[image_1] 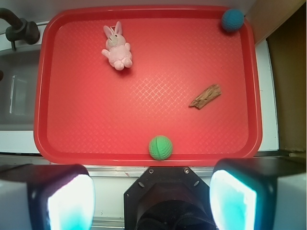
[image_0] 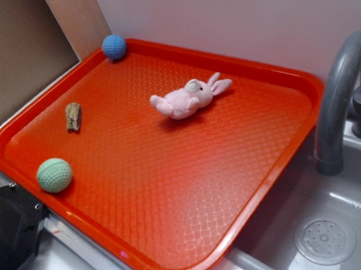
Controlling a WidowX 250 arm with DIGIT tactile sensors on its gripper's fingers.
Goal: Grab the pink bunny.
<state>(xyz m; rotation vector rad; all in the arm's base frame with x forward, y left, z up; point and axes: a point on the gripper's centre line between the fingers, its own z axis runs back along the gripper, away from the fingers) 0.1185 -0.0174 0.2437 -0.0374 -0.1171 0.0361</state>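
Exterior: bunny, pale pink plush w/ whitish face, two long ears, stubby limbs, lies on its back on the red tray, toward the far right part. Long axis runs left-right, ears to the right edge, feet left. Blue ball at far corner, green ball at near-left rim, wood bit between them. Faucet and sink at right. Arm not seen.

Wrist: gripper hangs above the tray's near rim, looking straight down; fingers wide apart, holding nothing. Bunny sits upper left, well apart from fingers, ears pointing to far rim, slightly tilted.
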